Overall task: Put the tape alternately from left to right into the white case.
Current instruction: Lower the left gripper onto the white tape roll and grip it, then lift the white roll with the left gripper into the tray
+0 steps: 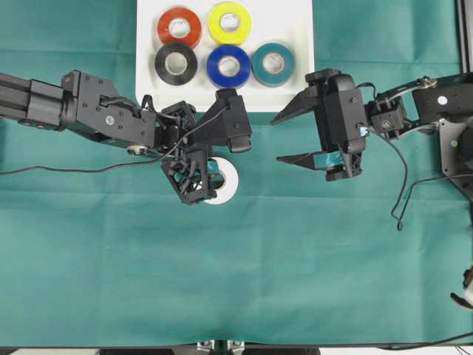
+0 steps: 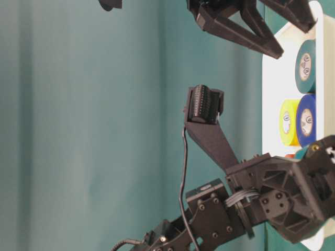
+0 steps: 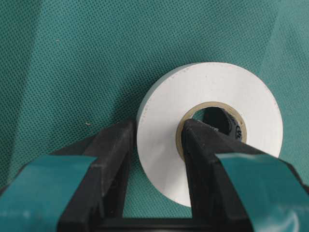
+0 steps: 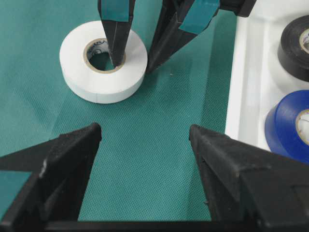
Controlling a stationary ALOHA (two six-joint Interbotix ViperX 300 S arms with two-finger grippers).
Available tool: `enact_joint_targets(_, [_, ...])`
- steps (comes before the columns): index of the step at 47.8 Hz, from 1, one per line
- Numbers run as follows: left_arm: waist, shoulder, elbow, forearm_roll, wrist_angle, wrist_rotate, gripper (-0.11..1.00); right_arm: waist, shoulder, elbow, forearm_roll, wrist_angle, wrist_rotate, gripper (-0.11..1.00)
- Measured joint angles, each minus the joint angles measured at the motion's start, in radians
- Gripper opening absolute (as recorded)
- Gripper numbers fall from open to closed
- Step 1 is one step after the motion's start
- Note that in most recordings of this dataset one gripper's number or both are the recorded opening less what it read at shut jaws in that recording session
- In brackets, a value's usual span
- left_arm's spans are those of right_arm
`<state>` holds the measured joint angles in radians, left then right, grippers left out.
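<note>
At centre-left of the overhead view the left gripper (image 1: 209, 180) pinches the wall of the white roll (image 1: 224, 182) on the green cloth (image 1: 236, 281), one finger through its core. Lift straight, keeping the pinch firm, then carry it up-frame. The white case (image 1: 295, 100) at top centre holds red-orange, yellow, black, blue and teal rolls. At right, the right gripper (image 1: 275, 140) hangs spread, empty.

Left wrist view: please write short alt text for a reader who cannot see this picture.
The left gripper is shut on the wall of a white tape roll lying flat on green cloth: one finger is in the pale core hole, the other outside the roll. Both fingers carry teal strips.
</note>
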<state>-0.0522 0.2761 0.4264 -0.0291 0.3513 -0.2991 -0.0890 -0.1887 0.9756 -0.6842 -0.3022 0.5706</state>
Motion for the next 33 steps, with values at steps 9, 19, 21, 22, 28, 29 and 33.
enact_joint_targets(9, [-0.006, -0.052, 0.0, 0.002, 0.025, 0.005, -0.03, 0.0, 0.0, 0.0, 0.0, 0.0, 0.0, 0.8])
enact_joint_targets(19, [-0.008, -0.127, 0.0, 0.002, 0.035, 0.009, -0.03, 0.0, 0.0, 0.0, 0.0, 0.0, 0.0, 0.8])
enact_joint_targets(21, [-0.008, -0.141, -0.002, 0.002, 0.041, 0.009, -0.03, 0.002, 0.0, 0.0, 0.0, 0.0, 0.0, 0.8])
enact_joint_targets(22, [-0.008, -0.147, 0.0, 0.002, 0.046, 0.009, -0.03, 0.0, 0.0, 0.0, 0.0, 0.0, 0.0, 0.8])
enact_joint_targets(28, [-0.008, -0.178, 0.0, 0.002, 0.067, 0.009, -0.03, 0.0, 0.0, 0.0, 0.0, 0.0, 0.0, 0.8])
enact_joint_targets(29, [-0.008, -0.183, 0.0, 0.003, 0.072, 0.009, -0.03, 0.0, 0.0, 0.0, 0.0, 0.0, 0.0, 0.8])
enact_joint_targets(33, [-0.008, -0.196, 0.0, 0.002, 0.084, 0.009, -0.03, 0.002, 0.0, 0.0, 0.0, 0.0, 0.0, 0.8])
